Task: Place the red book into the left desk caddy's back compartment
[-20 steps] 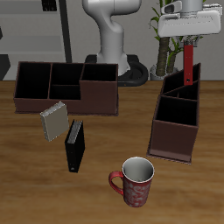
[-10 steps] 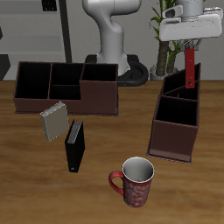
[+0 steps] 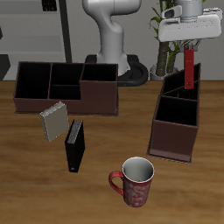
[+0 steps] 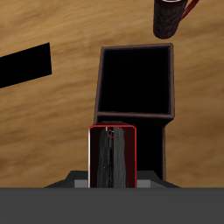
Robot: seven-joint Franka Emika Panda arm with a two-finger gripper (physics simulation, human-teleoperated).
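Pinching the thin dark-red hardcover book [image 3: 189, 68] by its upper end in the two-finger hand [image 3: 190, 44], fingers pressed against both covers. Hanging upright, clear of the table [image 3: 105, 188], above the back end of the dark maroon-brown open-topped left desk caddy [image 3: 175, 118]. Holding it vertical, evidently to slide edge-first into the narrow back compartment [image 3: 182, 80]. Showing, in the wrist view, the red book [image 4: 112, 157] over the caddy's divided sections. Not yet entering the compartment, by appearance. Lying well apart and undisturbed: black book [image 3: 75, 145], grey book [image 3: 53, 122], red-and-white mug [image 3: 133, 182], matching broadside caddy [image 3: 66, 87].
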